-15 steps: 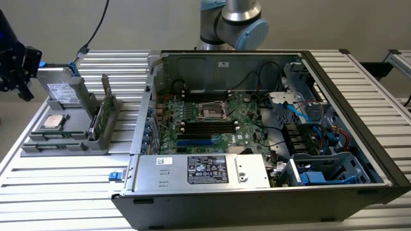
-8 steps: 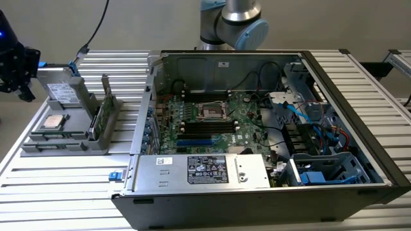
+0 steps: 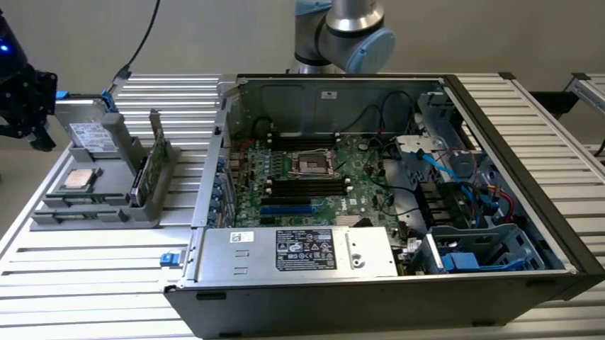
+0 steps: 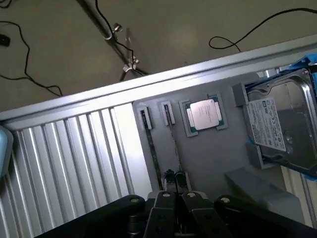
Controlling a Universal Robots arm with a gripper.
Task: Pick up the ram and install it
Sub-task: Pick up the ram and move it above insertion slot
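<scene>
Two thin green ram sticks [image 4: 155,157] stand on edge side by side in slots of a grey holder tray [image 4: 208,158]. In the exterior view that tray [image 3: 142,205] sits on the slatted table at the left, its ram slots [image 3: 81,201] at the near end. My gripper [image 4: 173,197] hangs above the tray, over the near ends of the two sticks. Its dark fingers [image 4: 162,208] are pressed together, shut, with nothing between them. To the exterior view's right of the tray lies the open computer case [image 3: 529,212], with long black memory slots [image 3: 304,187] on its motherboard.
The tray also carries a square silver processor [image 4: 204,114], a hard drive [image 4: 282,124] and an upright green card with a metal bracket [image 3: 151,163]. A power supply [image 3: 302,249] fills the case's near side. Cables cross the case interior. My dark gripper hangs at the far left.
</scene>
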